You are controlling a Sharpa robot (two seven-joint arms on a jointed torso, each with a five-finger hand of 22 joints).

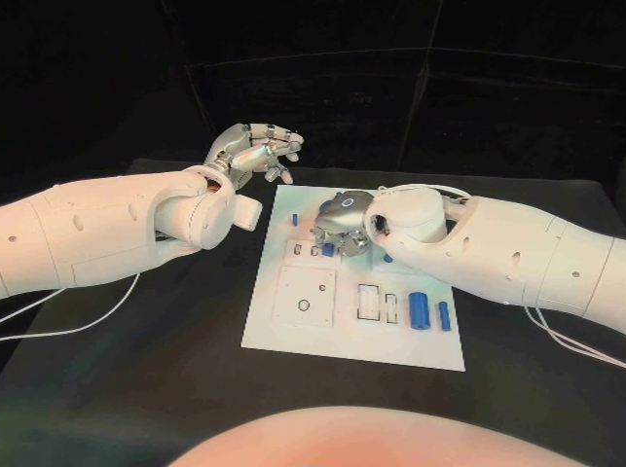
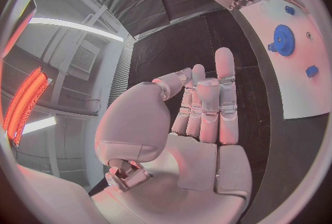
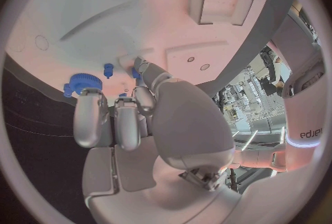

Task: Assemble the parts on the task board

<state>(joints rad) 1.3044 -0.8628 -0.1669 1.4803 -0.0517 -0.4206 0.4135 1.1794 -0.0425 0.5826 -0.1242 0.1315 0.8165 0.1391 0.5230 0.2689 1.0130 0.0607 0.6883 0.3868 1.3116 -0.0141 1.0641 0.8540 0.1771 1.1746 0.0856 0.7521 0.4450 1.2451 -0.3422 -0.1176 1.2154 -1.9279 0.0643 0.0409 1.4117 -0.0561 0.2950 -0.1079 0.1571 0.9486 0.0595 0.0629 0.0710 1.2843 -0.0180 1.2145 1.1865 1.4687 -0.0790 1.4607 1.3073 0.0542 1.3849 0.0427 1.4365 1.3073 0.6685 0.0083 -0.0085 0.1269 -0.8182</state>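
1 white task board (image 1: 344,336) on the black table (image 1: 144,389); 2 blue cylinders lying at its 4 o'clock corner, 1 thick (image 1: 420,311) and 1 thin (image 1: 443,315); 1 blue gear (image 2: 283,40) near its 12 o'clock end; 2 silver hands, left (image 1: 257,151) and right (image 1: 340,222)

One scrap of lettering to read

In your right wrist view, your white body carries dark letters near a glowing ring that read roughly "edjer"; the word is cut off at the circle's rim, so you cannot be sure of it. You will find nothing else legible: the white task board (image 1: 344,336) bears no readable print or numbers.
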